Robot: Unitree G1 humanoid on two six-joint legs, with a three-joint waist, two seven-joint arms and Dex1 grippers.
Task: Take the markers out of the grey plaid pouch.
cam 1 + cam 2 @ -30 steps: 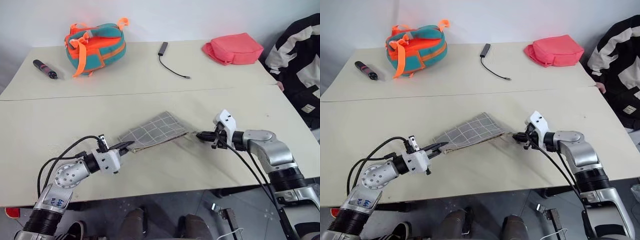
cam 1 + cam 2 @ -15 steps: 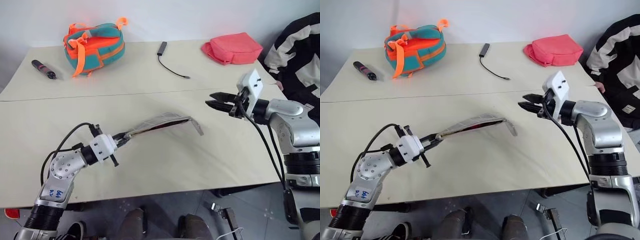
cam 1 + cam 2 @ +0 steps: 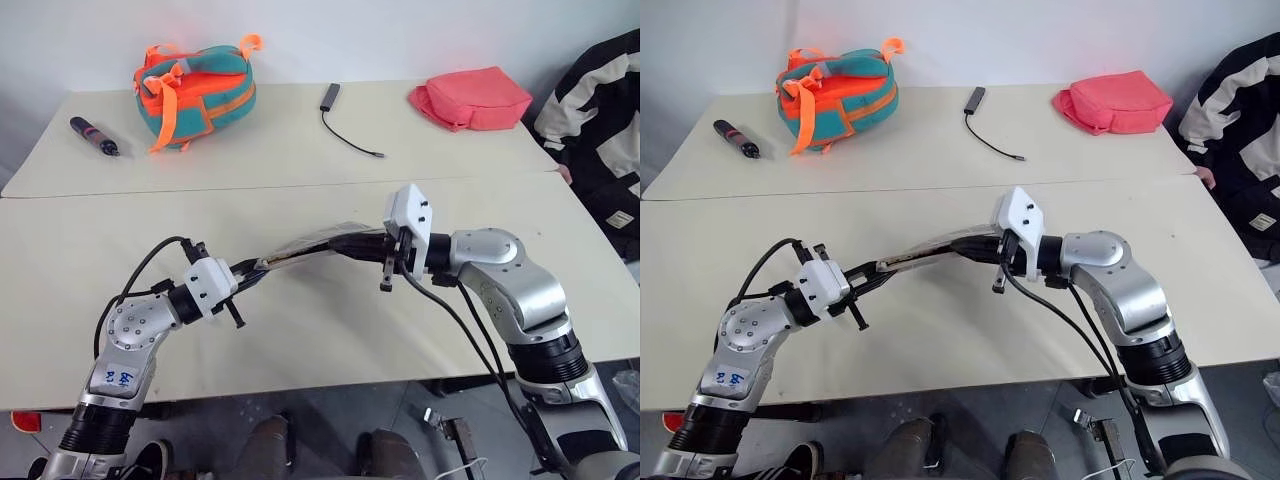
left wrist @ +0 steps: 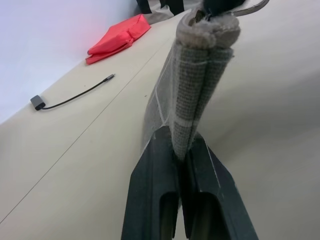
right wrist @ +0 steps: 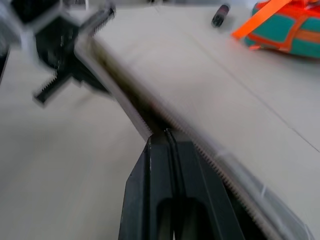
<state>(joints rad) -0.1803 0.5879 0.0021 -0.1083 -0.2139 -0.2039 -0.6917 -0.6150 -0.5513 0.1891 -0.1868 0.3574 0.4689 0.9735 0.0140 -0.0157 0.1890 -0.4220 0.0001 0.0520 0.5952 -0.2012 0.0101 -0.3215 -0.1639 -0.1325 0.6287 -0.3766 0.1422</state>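
Now grey plaid pouch (image 3: 300, 250) slung above table (image 3: 330, 330) between both arms, long axis left-right. Left gripper (image 3: 250, 272) clamped on left end; right gripper's shut fingers inside the open mouth. Markers unseen.

Blue handwritten characters on a white label fixed to the left arm's forearm (image 3: 117, 378); the marks are too small to read with certainty. No other legible text, brand, number or sign on any item shown
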